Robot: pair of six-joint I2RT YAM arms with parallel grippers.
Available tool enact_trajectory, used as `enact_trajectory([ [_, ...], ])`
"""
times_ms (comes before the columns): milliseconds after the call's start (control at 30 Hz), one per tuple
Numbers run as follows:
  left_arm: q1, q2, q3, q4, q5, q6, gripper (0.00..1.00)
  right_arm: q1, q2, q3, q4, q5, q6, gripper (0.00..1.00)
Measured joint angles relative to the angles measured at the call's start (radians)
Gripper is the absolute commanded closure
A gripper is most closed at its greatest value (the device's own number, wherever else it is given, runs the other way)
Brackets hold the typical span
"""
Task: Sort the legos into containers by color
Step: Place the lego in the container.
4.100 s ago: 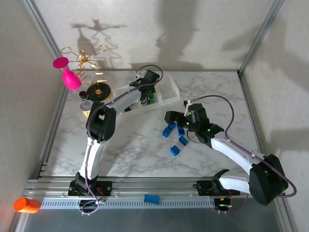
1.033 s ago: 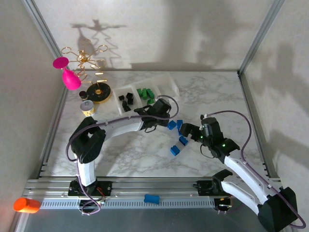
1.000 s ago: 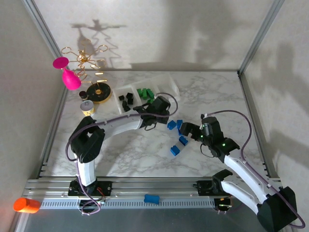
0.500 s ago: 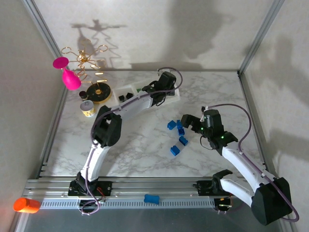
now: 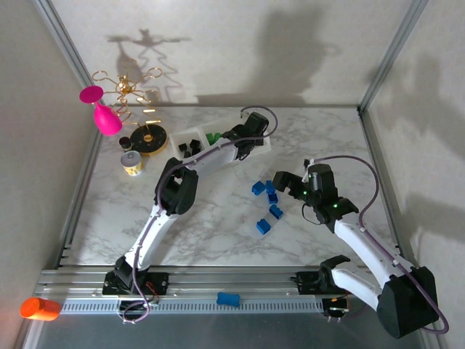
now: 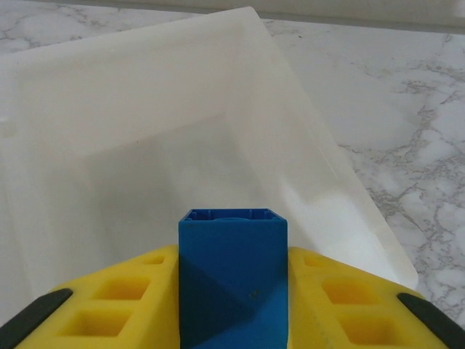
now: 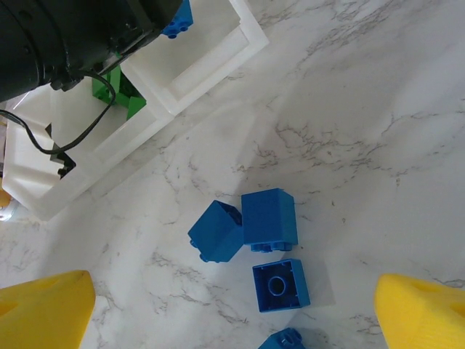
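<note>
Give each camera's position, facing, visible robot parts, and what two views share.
Top external: above, behind the bases, looking down on table, tray, left arm, right arm.
Left wrist: on the left arm, facing into the tray; left gripper shut on a blue brick.
Right wrist: on the right arm, facing down at loose blue legos; right gripper open.
Shared: top and right wrist show those legos.

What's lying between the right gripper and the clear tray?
Right wrist view: three loose blue legos sit clustered on the marble tabletop between the open right gripper and the tray, with bare surface around them.
</note>
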Motion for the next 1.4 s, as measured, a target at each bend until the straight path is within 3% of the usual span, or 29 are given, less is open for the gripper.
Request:
enact_trajectory([
  [533,-0.035,0.0,-0.022,-0.083,0.023,0.029,0.63,0.0,0.024,0.0,0.014,-0.023,0.0,0.01],
  [767,-0.045,-0.073,-0.182,-0.086,0.024,0.014,0.62,0.0,0.024,0.0,0.015,-0.023,0.0,0.01],
  [967,-0.062,-0.175,-0.337,-0.093,0.026,-0.013,0.55,0.0,0.024,-0.003,0.022,-0.023,0.001,0.01],
  [1067,-0.071,-0.196,-0.359,-0.094,0.026,-0.023,0.5,0.0,0.024,-0.006,0.03,-0.024,0.001,0.01],
  [1400,-0.076,-0.262,-0.386,-0.091,0.026,-0.031,0.49,-0.001,0.023,-0.006,0.032,-0.026,0.0,0.01],
])
